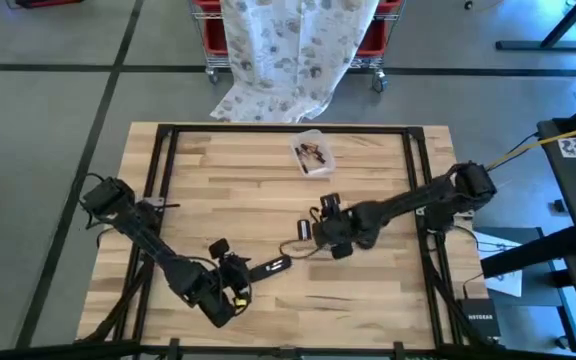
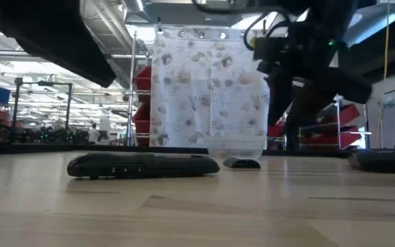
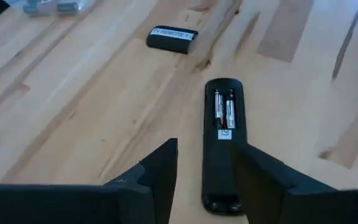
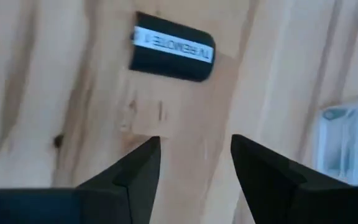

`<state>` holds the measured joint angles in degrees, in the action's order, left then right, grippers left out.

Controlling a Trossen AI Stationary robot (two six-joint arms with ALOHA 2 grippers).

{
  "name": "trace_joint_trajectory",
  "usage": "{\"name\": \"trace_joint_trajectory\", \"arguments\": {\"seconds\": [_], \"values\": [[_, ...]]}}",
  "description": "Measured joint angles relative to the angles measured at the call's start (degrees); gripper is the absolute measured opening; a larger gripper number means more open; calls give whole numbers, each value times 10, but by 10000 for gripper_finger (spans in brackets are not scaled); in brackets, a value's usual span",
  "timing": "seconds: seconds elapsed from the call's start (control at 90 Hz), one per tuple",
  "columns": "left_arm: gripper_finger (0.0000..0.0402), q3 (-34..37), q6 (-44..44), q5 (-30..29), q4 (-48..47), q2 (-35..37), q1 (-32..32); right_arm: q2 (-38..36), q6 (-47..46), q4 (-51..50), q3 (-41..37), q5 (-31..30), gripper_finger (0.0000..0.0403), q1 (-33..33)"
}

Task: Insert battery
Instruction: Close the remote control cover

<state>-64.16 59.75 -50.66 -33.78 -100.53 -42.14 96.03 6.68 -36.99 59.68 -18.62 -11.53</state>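
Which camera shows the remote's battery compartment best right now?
The left wrist view: the remote lies back-up between the open left gripper fingers, batteries visible. The high view shows it small, the low view only its side, the right wrist view not at all.

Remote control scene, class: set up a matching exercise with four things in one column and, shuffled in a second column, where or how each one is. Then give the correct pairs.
Things
1. remote control
2. battery cover
3. clear plastic container
4. left gripper

Places or states
A. at the far side of the table, small items inside
B. open, fingers either side of the remote's end
C. lies back up, compartment open, batteries showing
D. lies alone on the wood, white label up

Pairs: 1-C, 2-D, 3-A, 4-B
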Motion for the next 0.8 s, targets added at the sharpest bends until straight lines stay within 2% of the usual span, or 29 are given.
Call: {"name": "trace_joint_trajectory", "arguments": {"seconds": [0.1, 0.178, 0.278, 0.411, 0.511, 0.667, 0.8], "values": [[130, 0, 25, -20, 12, 0, -8, 0, 7, 64, -29, 46, 184, 26], [130, 0, 21, -37, 52, -9, -15, 1, 5, 100, -50, 37, 184, 34], [130, 1, -40, -34, 134, -35, -21, 1, -2, 173, -83, 24, 184, 34], [130, 1, -132, 9, 258, -80, -19, 1, -8, 229, -117, 27, 184, 33], [130, 0, -150, 35, 317, -111, -9, 1, -38, 227, -136, 28, 184, 33], [130, 0, -142, 106, 331, -154, 22, 1, -96, 264, -160, 47, 184, 21], [130, 0, -133, 123, 326, -170, 47, 1, -105, 303, -169, 40, 184, -5]]}}
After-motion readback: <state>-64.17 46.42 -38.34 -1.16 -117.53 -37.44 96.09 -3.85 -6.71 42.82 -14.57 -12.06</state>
